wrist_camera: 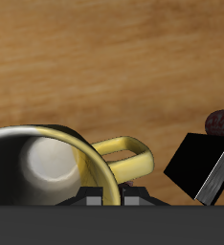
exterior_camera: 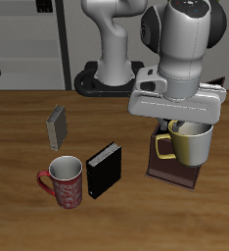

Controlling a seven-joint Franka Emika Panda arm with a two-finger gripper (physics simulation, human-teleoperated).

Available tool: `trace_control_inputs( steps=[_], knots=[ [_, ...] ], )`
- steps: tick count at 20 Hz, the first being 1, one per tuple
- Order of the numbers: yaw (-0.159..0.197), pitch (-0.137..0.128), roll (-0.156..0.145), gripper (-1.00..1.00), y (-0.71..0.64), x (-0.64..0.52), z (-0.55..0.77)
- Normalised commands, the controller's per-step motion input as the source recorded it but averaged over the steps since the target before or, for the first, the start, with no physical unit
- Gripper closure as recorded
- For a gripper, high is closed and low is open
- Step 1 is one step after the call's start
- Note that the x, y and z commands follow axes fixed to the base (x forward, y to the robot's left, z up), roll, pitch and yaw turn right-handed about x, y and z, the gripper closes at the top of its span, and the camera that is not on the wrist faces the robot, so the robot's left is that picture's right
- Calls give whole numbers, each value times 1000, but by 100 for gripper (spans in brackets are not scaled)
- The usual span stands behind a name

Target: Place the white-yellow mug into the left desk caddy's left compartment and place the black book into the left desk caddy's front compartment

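Note:
My gripper [exterior_camera: 188,125] is shut on the rim of the white-yellow mug [exterior_camera: 191,143]. The mug hangs upright over the near part of the dark brown left desk caddy [exterior_camera: 171,173], its handle [exterior_camera: 165,149] pointing toward the black book. The mug hides the caddy's compartments, so I cannot tell whether its base is inside one. The black book [exterior_camera: 104,169] stands upright on the table beside the caddy. In the wrist view the mug [wrist_camera: 49,163] and its handle [wrist_camera: 125,158] fill the foreground. The black book [wrist_camera: 202,165] shows beyond it, and the caddy is out of view there.
A red patterned mug [exterior_camera: 63,182] stands beside the black book near the table's front edge, and also shows as the red mug [wrist_camera: 222,122] in the wrist view. A small grey book [exterior_camera: 57,125] stands farther back. The robot's base [exterior_camera: 112,76] is at the back.

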Motion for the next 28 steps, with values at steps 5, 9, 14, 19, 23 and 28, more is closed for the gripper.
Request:
trace_control_inputs(
  steps=[5, 9, 14, 19, 23, 28],
  knots=[
    [3, -64, -14, 100, -157, -481, 723],
    [40, -51, 18, 100, 27, -490, 495],
    [31, -48, 8, 100, 117, -652, 418],
    [24, -14, 47, 100, 232, -581, 138],
    [43, -12, 79, 100, 310, -488, -95],
    [27, -22, 45, 100, 212, -465, -135]
  ],
)
